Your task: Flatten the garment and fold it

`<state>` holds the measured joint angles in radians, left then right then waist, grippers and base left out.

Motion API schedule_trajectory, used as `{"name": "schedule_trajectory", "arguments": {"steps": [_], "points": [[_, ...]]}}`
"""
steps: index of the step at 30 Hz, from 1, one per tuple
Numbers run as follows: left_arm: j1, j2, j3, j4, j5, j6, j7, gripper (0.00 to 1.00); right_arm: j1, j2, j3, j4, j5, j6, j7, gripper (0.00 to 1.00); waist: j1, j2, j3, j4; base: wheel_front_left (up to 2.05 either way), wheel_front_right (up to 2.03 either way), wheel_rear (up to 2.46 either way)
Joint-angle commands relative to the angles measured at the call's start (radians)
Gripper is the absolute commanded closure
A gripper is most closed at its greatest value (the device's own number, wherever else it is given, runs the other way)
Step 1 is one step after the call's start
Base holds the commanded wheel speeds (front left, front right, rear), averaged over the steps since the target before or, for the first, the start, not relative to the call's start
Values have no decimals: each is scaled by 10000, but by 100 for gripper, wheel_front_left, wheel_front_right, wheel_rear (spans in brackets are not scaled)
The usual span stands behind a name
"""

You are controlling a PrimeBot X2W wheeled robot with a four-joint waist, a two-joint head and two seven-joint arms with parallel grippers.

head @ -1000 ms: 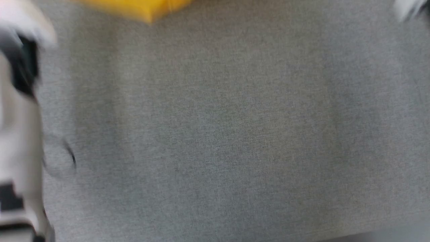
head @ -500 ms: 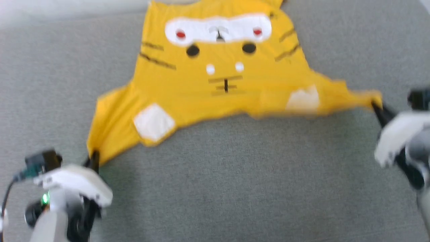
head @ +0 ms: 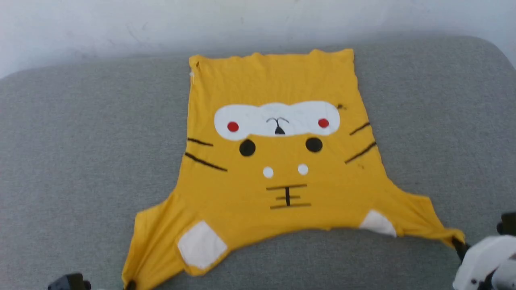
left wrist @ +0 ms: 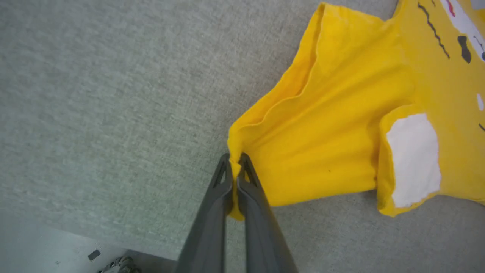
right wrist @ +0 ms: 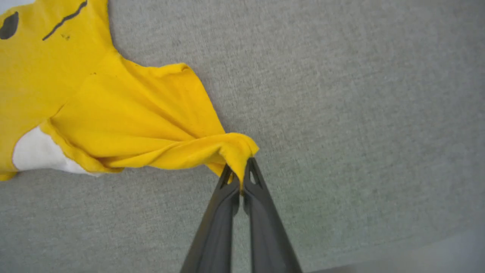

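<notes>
dark fingers of the left gripper (left wrist: 235,162) were pressed together on the tip of one sleeve (left wrist: 322,151) of the garment (head: 282,161), with a pinch of yellow cloth caught between them. right gripper (right wrist: 242,167) same story: fingers closed tight on the tip of the other sleeve (right wrist: 151,113), cloth gathered into folds at the pinch. in the head view the right gripper's pale housing sat in the lower right corner, and the left one was barely in at the bottom edge. both sleeves were drawn out sideways and toward the robot, and the shirt's near edge curved between them. a white patch (head: 201,245) lay flat by the left sleeve. a second white patch (head: 377,222) by the right sleeve was partly tucked under. past those came the cartoon face print (head: 278,153): short black lines, two white dots, two black dots, then a white band with two red dots, slanted black strokes on either side. shirt body lay flat on the grey fabric surface (head: 80,161), roughly centred. light wrinkles near the far hem (head: 274,56), which ran fairly straight. white wall (head: 121,24) stood behind the surface.
</notes>
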<state>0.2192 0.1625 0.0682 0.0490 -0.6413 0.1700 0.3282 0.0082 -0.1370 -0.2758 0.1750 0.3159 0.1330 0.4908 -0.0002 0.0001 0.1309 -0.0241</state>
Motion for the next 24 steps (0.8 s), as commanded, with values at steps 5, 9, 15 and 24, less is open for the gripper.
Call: {"name": "schedule_trajectory", "arguments": {"steps": [5,9,15,24], "points": [[820,158,-172,-116,221,400,565,100,791,594,-739,-641,-721,-23,1291,100,2,-1,-143,185,0,0,0],[1009,182,-248,-248,249,491,736,100,1036,771,-985,-863,-1170,-23,1783,100,2,-1,-207,282,0,0,0],[785,47,-323,-317,134,257,404,100,1038,848,-906,-894,-1126,-23,1421,35,2,-1,-403,408,0,0,0],[544,-7,-458,-229,35,-63,95,100,1129,801,-771,-1535,-1043,-23,478,0,2,-1,-539,530,0,0,0]]}}
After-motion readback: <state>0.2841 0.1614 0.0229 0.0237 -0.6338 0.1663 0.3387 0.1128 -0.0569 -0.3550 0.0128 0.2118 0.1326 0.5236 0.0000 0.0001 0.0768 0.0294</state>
